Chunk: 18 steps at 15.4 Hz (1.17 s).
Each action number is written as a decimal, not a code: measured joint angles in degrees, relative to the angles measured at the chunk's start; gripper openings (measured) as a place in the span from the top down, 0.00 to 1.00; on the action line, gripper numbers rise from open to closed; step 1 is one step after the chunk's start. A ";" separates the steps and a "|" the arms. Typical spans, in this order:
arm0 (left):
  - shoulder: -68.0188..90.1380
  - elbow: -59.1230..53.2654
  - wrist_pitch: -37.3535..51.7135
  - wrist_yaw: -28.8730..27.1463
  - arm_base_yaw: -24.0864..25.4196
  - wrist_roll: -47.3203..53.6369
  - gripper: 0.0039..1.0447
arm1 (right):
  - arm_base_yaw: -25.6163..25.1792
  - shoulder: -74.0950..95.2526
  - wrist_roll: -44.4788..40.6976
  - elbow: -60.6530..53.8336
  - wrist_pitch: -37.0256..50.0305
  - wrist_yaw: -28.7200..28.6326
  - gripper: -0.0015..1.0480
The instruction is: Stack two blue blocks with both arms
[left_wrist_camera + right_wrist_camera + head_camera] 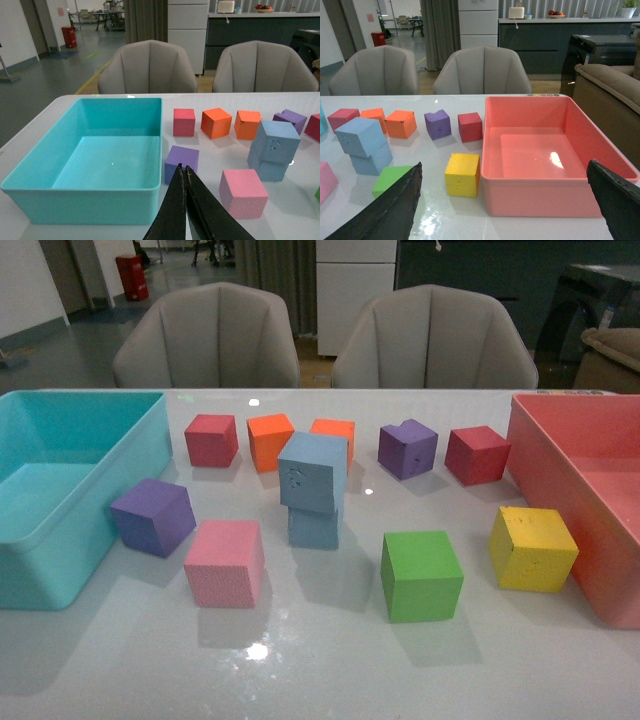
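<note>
Two pale blue blocks stand stacked at the table's middle: the upper blue block sits skewed on the lower blue block. The stack also shows in the left wrist view and the right wrist view. Neither arm is in the front view. My left gripper is shut and empty, above the table in front of a purple cube. My right gripper is open wide and empty, its fingers either side of the pink bin's near wall and a yellow cube.
A turquoise bin stands at the left, a pink bin at the right. Around the stack lie pink, green, yellow, purple, red and orange cubes. Two grey chairs stand behind the table.
</note>
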 joint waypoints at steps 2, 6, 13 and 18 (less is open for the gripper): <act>-1.05 -0.26 -0.63 -0.04 0.00 0.00 0.99 | 0.00 0.00 0.00 0.00 -0.04 -0.02 0.06; -7.06 -2.03 -3.78 -0.02 0.11 0.02 0.99 | 0.00 0.00 0.00 0.00 -0.02 -0.02 0.06; -15.80 -2.03 -12.96 -0.04 0.11 0.00 0.99 | 0.00 0.00 0.00 0.00 -0.02 -0.02 0.06; -26.03 -1.99 -24.06 -0.11 0.11 0.00 0.99 | 0.00 0.00 0.00 0.00 -0.02 -0.02 0.06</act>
